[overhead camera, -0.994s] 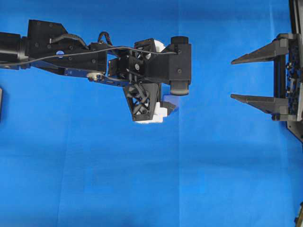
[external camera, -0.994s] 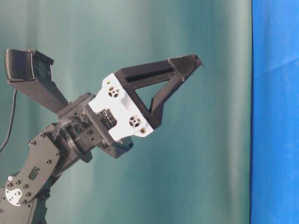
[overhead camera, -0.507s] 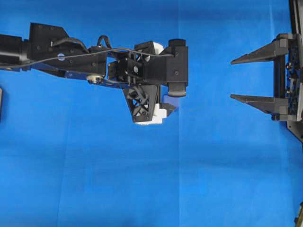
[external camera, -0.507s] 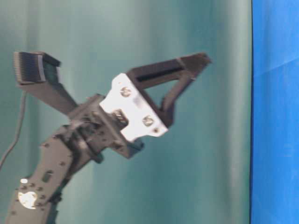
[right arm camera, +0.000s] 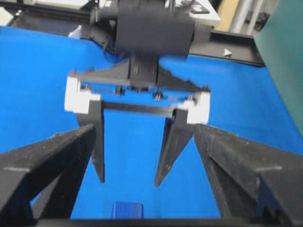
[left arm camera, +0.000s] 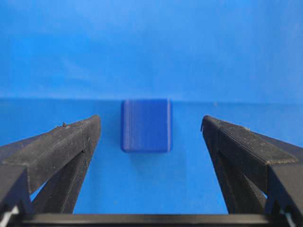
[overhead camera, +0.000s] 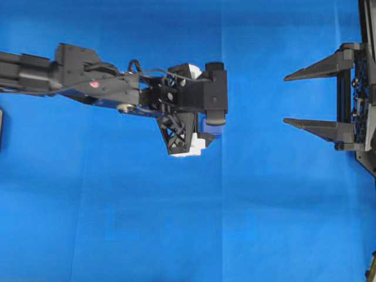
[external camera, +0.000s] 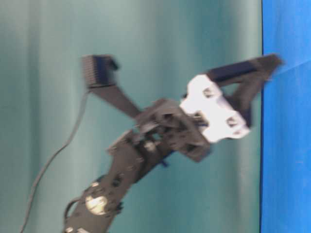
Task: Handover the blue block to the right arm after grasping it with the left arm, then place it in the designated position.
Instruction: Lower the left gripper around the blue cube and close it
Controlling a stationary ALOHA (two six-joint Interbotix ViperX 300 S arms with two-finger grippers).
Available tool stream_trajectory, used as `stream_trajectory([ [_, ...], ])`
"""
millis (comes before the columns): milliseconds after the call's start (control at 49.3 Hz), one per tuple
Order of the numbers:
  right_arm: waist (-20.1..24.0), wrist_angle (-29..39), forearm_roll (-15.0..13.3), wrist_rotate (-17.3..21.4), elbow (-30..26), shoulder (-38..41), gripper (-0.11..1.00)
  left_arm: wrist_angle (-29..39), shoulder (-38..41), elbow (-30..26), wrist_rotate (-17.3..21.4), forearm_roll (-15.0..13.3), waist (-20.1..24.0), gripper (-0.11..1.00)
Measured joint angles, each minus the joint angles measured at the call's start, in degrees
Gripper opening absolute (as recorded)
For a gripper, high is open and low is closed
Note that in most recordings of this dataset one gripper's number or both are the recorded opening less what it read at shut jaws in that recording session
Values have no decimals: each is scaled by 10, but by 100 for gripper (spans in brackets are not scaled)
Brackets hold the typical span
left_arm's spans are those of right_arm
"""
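Note:
The blue block point(left arm camera: 146, 125) lies on the blue cloth, just beyond my left gripper's tips and centred between them. My left gripper point(left arm camera: 150, 122), with white brackets, is open and points down over the block without touching it. In the overhead view the left gripper point(overhead camera: 205, 111) hides most of the block point(overhead camera: 211, 127). The right wrist view shows the left gripper's fingers point(right arm camera: 100, 161) hanging above the block point(right arm camera: 128, 209). My right gripper point(overhead camera: 286, 100) is open and empty at the right edge, also seen in its own view point(right arm camera: 144, 130). The table-level view shows the left gripper point(external camera: 269, 62) blurred, its tip at the cloth.
A blue cloth point(overhead camera: 176, 223) covers the table. A green backdrop point(external camera: 146, 39) stands behind. A black frame rail point(right arm camera: 236, 42) runs along the far side. A dark object point(overhead camera: 1, 129) sits at the overhead view's left edge.
My left arm has dropped toward the cloth, bringing its open gripper down over the block. The right gripper has stayed put and open.

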Motion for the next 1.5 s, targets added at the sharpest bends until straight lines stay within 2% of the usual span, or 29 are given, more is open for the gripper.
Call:
stream_trajectory([
  [162, 0, 0, 0, 0, 0, 1, 97, -21, 22, 1, -17, 0, 0, 92],
  [527, -1, 0, 0, 0, 0, 5, 97, -44, 84, 2, -19, 0, 0, 92],
  [1217, -1, 0, 0, 0, 0, 7, 97, -68, 111, 2, -19, 0, 10, 90],
  [1258, -1, 0, 0, 0, 0, 7, 97, -68, 111, 2, -21, 0, 11, 87],
  [1319, -1, 0, 0, 0, 0, 8, 97, -67, 111, 2, -21, 0, 10, 76],
  [1420, -1, 0, 0, 0, 0, 8, 97, -68, 111, 2, -17, 0, 10, 46],
  [1501, -1, 0, 0, 0, 0, 10, 97, -69, 111, 1, -13, 0, 10, 46],
])
